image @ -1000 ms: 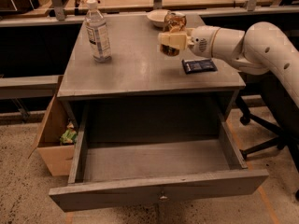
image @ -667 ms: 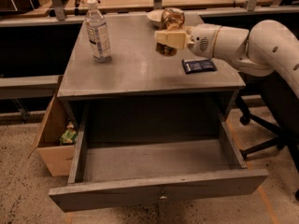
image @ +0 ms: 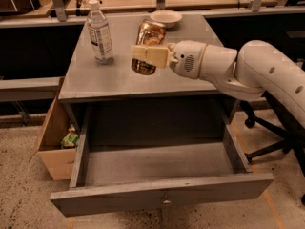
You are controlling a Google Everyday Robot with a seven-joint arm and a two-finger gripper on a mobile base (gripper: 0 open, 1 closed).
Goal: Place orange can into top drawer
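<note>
The orange can [image: 147,46] is an orange-brown drink can, tilted and held in the air above the middle of the grey table [image: 95,80]. My gripper [image: 148,55] is shut on the can, its pale fingers [image: 143,54] across the can's middle. The white arm reaches in from the right. The top drawer [image: 162,197] is pulled wide open below the table top, and nothing shows inside it. The can hangs above the table top, behind the drawer's opening.
A clear water bottle [image: 99,32] stands at the table's back left. A pale bowl [image: 166,18] sits at the back centre. A brown cardboard box [image: 55,137] with items stands on the floor at left. An office chair's base [image: 267,137] is at right.
The gripper has lifted the can and carried it left and toward the table's middle. The dark flat object on the table no longer shows.
</note>
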